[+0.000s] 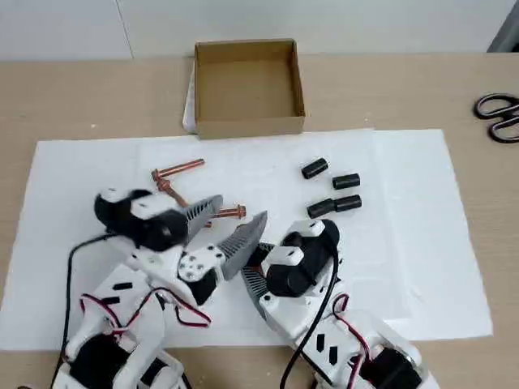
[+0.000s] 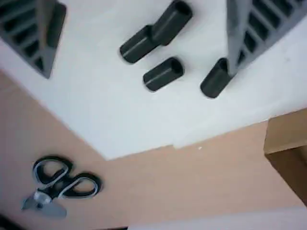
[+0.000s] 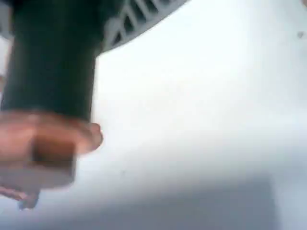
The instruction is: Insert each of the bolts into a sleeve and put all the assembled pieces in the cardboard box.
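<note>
Four copper bolts lie on the white paper: one, one, one and one. Several black sleeves lie to the right and appear again in the left wrist view as sleeves. The cardboard box stands at the back, with nothing in it. My left gripper hangs open above the nearest bolt; in its wrist view the gripper is spread wide. My right gripper is low over the paper, shut on a black sleeve with a copper bolt head at its end.
Black-handled scissors lie on the bare wood at the far right, also seen as scissors. The white paper covers the middle of the table. The two arms stand close together at the front.
</note>
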